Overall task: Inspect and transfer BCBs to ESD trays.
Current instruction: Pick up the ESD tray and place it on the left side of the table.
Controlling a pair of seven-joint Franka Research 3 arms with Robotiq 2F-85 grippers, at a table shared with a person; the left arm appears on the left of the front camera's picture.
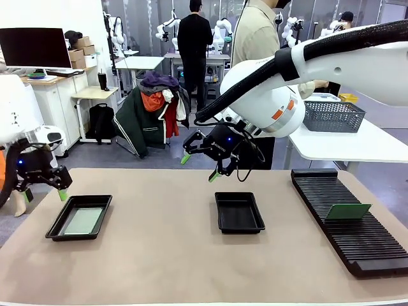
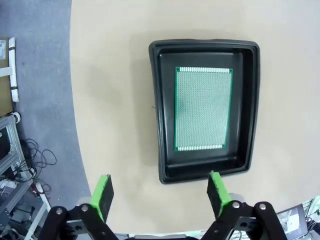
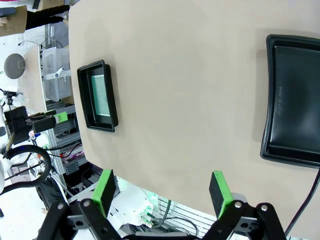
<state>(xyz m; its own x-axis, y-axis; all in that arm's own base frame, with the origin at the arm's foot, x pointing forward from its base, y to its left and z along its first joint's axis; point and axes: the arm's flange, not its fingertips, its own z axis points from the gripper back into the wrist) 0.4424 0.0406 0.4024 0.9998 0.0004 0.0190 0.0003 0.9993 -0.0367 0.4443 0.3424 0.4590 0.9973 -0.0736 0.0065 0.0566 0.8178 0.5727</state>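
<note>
Here, the left tool [image 2: 160,192] hangs released above the bench [image 1: 166,255], near the left ESD tray [image 2: 155,125]. Its green fingers [image 2: 102,195] are spread wide and grip nothing. One BCB [image 2: 203,108] lies flat on the floor of that tray, green dotted face up and long edges parallel to the tray's long walls. Black floor shows all round the board.

The right tool [image 1: 199,167] reaches across the middle of the bench and hovers above and just behind the middle ESD tray [image 1: 239,211]. It too is released, with its jaws apart and nothing in them. The two trays sit well apart on the tan surface.

On the robot's right, a long black slotted rack [image 1: 357,223] carries a second BCB [image 1: 347,211], which stands tilted in its slots. A grey mesh basket [image 1: 333,116] rests on the white table behind.
</note>
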